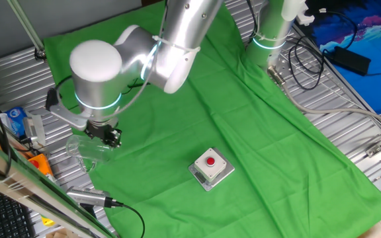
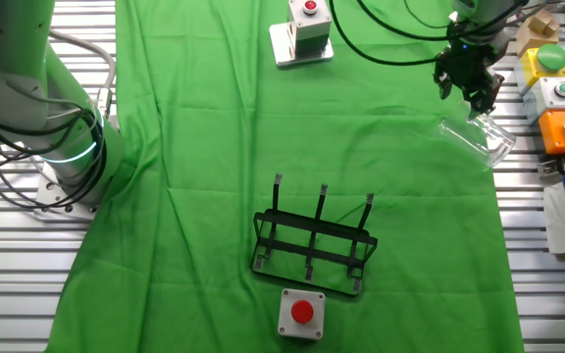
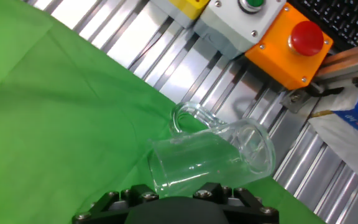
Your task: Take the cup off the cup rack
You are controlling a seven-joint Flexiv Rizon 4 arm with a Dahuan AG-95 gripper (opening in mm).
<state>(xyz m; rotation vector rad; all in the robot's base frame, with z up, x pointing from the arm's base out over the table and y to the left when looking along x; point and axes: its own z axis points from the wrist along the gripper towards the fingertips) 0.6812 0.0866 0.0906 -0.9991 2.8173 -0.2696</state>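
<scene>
At the cloth's edge, well apart from the cup rack, the clear cup lies on its side, half on metal slats, already unhooked. Above it hangs the gripper; its fingers are about half open.

We see a small clear glass-like cup, smooth and glossy, lying at the edge of a matt green cloth that is softly creased over a ribbed, shiny metal table. The thin black wire rack looks matt, and the silver robot arm has a smooth satin sheen. The orange, red-buttoned box looks like glossy plastic.
</scene>
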